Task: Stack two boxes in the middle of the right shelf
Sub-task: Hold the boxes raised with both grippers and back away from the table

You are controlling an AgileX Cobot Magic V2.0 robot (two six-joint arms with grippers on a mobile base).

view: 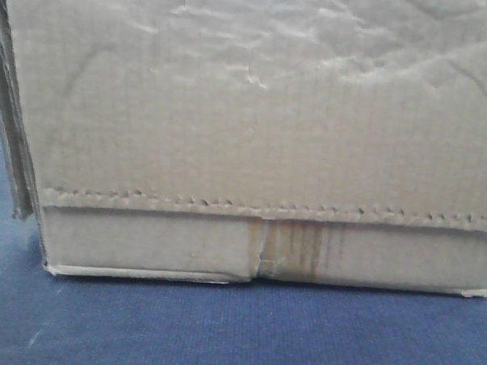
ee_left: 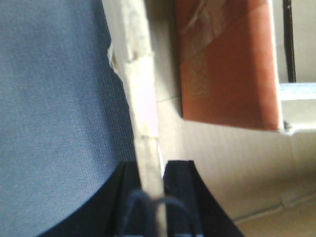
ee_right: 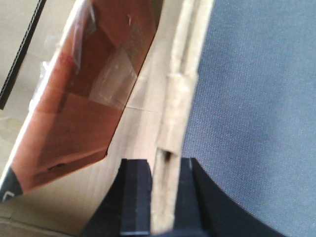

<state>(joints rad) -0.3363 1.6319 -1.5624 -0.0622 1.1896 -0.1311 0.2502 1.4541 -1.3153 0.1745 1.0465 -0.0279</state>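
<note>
Blue woven surface (view: 221, 331), cardboard box (view: 263, 111) atop

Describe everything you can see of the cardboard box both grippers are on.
The box is plain brown corrugated cardboard, wrinkled, and it fills the front view. A jagged-edged flap overlaps its lower side, above a stained, taped vertical seam. It appears to sit upright on a blue cloth. Its top is open. The left gripper and right gripper each pinch the edge of a side wall. A reddish-brown taped panel leans inside.
</note>
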